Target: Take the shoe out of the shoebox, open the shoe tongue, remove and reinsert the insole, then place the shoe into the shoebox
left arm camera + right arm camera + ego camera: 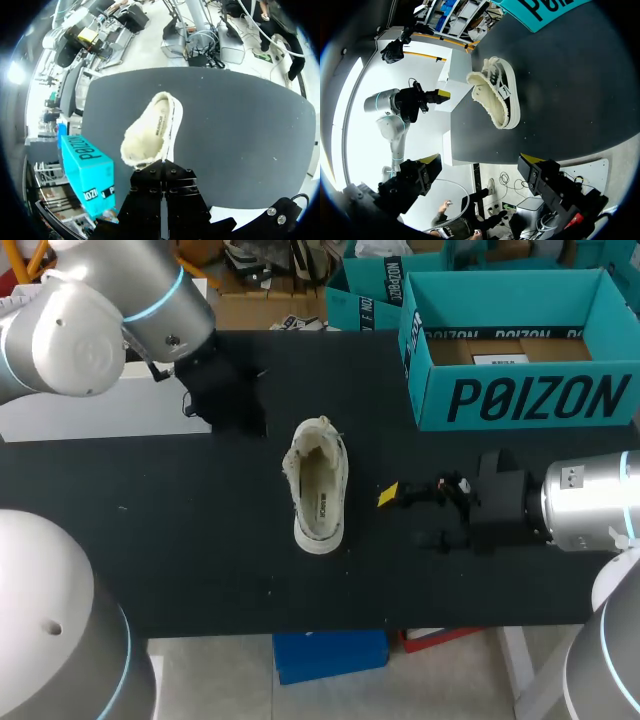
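- The left arm (pixel 100 320) comes in from the far left corner of the counter (pixel 150 510).
- The left tool (pixel 162 167) hangs above the counter on the far-left side of the shoe, apart from it. Its two black fingers (pixel 147 200) are pressed together with only a thin seam between them, and they hold nothing.
- The shoe (pixel 318 485) is a cream low-top with fleecy lining. It stands on its sole near the middle of the counter, outside the shoebox and well apart from it. Its heel points to the near edge and its toe to the far edge.
- The mouth of the shoe gapes wide, and the insole (pixel 322 490) lies flat inside with its printed mark showing.
- The right tool (pixel 405 515) hangs well above the counter, just to the right of the shoe and not touching it. Its yellow-tipped fingers (pixel 432 161) are spread wide with nothing between them.
- The right arm (pixel 590 505) reaches in from the right edge.
- The teal shoebox (pixel 520 390) stands open at the far right of the counter. Brown card (pixel 480 348) and a white slip (pixel 500 359) lie on its floor.
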You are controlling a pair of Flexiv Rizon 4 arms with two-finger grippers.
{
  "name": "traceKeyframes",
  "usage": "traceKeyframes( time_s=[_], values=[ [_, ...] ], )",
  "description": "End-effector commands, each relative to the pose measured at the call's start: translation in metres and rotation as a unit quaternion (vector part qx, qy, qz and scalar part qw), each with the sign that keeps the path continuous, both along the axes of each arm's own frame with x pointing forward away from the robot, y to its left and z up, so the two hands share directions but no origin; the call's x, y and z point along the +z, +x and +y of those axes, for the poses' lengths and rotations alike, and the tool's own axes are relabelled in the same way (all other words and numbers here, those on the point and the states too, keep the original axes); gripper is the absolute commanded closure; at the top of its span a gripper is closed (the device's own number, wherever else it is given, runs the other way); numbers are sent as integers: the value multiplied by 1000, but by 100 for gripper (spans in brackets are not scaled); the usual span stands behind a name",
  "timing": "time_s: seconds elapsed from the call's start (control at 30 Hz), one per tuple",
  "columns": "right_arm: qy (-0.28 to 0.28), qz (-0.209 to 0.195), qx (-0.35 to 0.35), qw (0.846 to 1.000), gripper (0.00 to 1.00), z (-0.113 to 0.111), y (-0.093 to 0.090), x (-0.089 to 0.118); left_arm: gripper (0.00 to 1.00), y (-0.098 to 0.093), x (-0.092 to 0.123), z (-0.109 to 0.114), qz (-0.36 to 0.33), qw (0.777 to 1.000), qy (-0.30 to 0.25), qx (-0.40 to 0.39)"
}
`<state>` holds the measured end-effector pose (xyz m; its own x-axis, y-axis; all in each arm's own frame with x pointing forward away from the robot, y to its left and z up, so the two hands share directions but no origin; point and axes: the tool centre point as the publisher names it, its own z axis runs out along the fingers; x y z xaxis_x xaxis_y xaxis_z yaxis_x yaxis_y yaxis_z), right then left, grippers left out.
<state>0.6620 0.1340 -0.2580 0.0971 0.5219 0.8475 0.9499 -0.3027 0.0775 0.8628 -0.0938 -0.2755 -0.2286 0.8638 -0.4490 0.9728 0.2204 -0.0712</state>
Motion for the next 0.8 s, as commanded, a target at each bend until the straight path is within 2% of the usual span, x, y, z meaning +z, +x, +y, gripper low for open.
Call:
traceKeyframes(
  time_s=[0.03,0.2,0.4,0.7,0.8],
  values=[
    [0,0,0,1000,0,0,0,0,100,14,-11,-5,12,998,-53,35],
    [0,0,0,1000,0,0,0,0,100,33,-16,-23,25,994,-89,56],
    [0,0,0,1000,0,0,0,0,100,53,-33,-48,32,992,-102,64],
    [0,0,0,1000,0,0,0,0,100,67,-58,-73,71,987,-121,74],
    [0,0,0,1000,0,0,0,0,100,61,-61,-77,81,986,-126,68]
  ],
)
